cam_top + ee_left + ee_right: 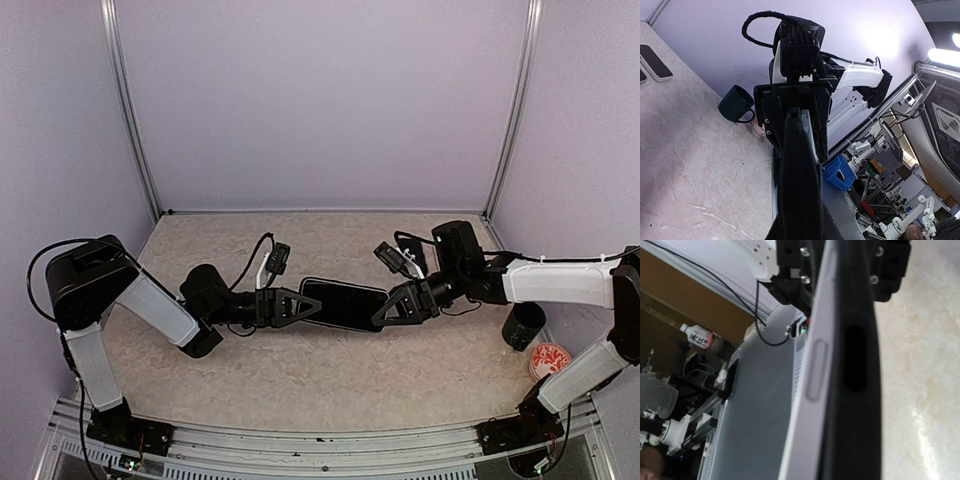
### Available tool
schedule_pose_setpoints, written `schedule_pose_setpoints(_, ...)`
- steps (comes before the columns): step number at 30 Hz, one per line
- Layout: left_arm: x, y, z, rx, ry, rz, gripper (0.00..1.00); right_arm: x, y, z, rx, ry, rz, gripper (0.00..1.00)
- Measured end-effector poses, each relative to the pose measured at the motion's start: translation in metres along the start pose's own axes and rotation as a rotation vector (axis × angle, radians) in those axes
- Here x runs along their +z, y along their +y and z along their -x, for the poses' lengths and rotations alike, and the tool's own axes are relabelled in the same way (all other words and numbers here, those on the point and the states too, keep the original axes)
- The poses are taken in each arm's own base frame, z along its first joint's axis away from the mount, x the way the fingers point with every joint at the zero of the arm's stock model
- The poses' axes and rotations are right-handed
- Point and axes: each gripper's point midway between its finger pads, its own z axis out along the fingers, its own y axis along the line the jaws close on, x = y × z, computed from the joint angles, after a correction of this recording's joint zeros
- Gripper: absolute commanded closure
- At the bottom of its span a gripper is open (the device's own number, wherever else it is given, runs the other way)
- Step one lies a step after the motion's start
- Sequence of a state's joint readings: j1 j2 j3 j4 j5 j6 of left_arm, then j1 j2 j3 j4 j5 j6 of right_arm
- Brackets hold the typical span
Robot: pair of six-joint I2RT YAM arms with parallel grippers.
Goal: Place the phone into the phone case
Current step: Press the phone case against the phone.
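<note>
The black phone (345,303) hangs level above the middle of the table, held between the two arms. My left gripper (303,305) is shut on its left end. In the left wrist view the phone (800,175) runs edge-on up the middle. My right gripper (388,310) stands at the phone's right end, jaws around it. The right wrist view shows the phone's own pale grey side edge (812,375), with a raised button shape. My own fingertips are hidden there, so the right grip does not show.
A dark green mug (523,325) stands at the table's right edge, also in the left wrist view (736,104). A red-and-white patterned round thing (549,360) lies beside the mug. Another dark phone (655,62) lies flat on the marbled table (300,380).
</note>
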State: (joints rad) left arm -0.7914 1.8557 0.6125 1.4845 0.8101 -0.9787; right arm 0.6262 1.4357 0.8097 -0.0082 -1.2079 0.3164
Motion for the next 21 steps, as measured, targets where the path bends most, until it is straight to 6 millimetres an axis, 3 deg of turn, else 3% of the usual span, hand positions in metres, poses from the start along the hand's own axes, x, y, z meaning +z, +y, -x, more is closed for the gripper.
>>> schedule_pose_setpoints(9,0.001,-0.005,0.002,0.030,0.003,-0.010,0.98,-0.003,0.014,0.002,-0.024,-0.021,0.045,0.53)
schedule_pose_setpoints(15,0.002,-0.011,0.006,0.051,0.000,-0.030,0.98,-0.007,0.028,0.006,-0.060,-0.040,0.059,0.52)
schedule_pose_setpoints(18,0.003,-0.013,0.007,0.058,-0.003,-0.036,0.98,-0.007,0.030,0.007,-0.066,-0.044,0.065,0.59)
schedule_pose_setpoints(21,0.003,-0.015,0.006,0.060,0.001,-0.041,0.94,-0.007,0.029,0.006,-0.057,-0.048,0.066,0.76)
